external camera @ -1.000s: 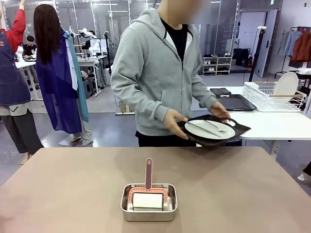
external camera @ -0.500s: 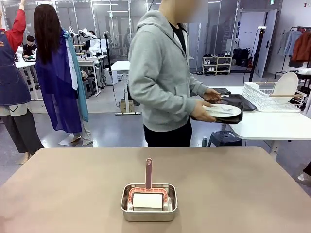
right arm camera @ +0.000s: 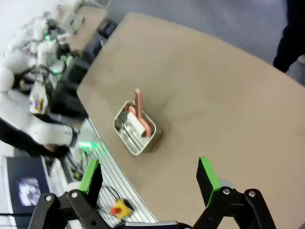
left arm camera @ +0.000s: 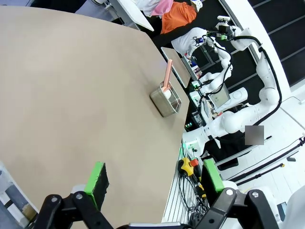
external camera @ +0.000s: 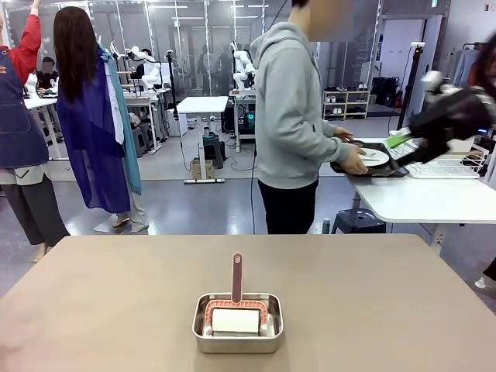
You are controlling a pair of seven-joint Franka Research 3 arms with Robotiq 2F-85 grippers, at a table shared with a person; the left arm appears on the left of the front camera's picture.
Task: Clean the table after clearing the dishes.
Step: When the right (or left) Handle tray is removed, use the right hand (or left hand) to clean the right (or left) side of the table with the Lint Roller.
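1. Front cam: fixed on my edge of the desk (external camera: 372,294), looks straight across to the far side.
2. Both my wrist cams: high up, angled down at the desk.
3. All three share the steel pan (external camera: 232,342).

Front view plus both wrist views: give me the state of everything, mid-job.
table: dishes off it, pan on it.
pan: upright, pink-handled tool standing in it.
tray: in the person's hand at the white table, carrying a plate.
left gripper: open, empty, above the table.
right gripper: open, empty, above the table.
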